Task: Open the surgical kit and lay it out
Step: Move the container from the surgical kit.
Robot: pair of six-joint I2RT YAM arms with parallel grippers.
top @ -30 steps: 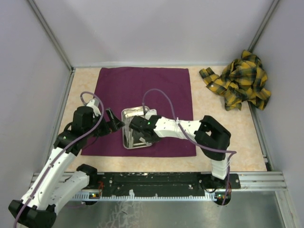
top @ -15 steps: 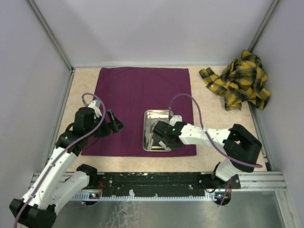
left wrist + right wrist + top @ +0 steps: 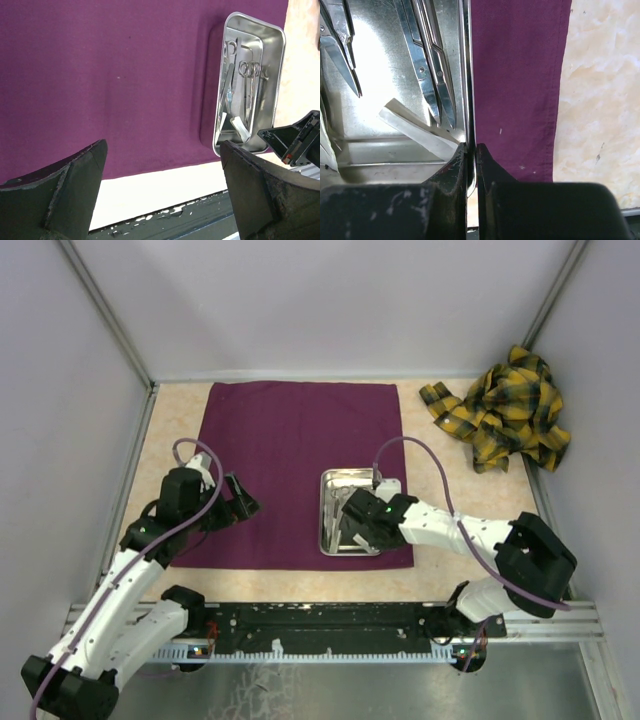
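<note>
The right gripper (image 3: 471, 150) is clamped tight on the right long wall of the small rectangular shiny steel tray (image 3: 345, 477), close to its near corner. The tray therefore lies just to the gripper's left, its long axis running away from the arm bases, and the thin metal scissors (image 3: 434, 65) inside lie along that axis. The tray sits on the near right part of the flat dark purple cloth wrap (image 3: 290, 435); the left gripper (image 3: 241, 500), jaws wide and empty, hovers at the cloth's left edge, well apart, so the right arm is nearer.

Soft, even light, faint shadows; glare whitens the steel tray (image 3: 380, 65) floor just ahead of the right gripper (image 3: 471, 150), itself blurred.
</note>
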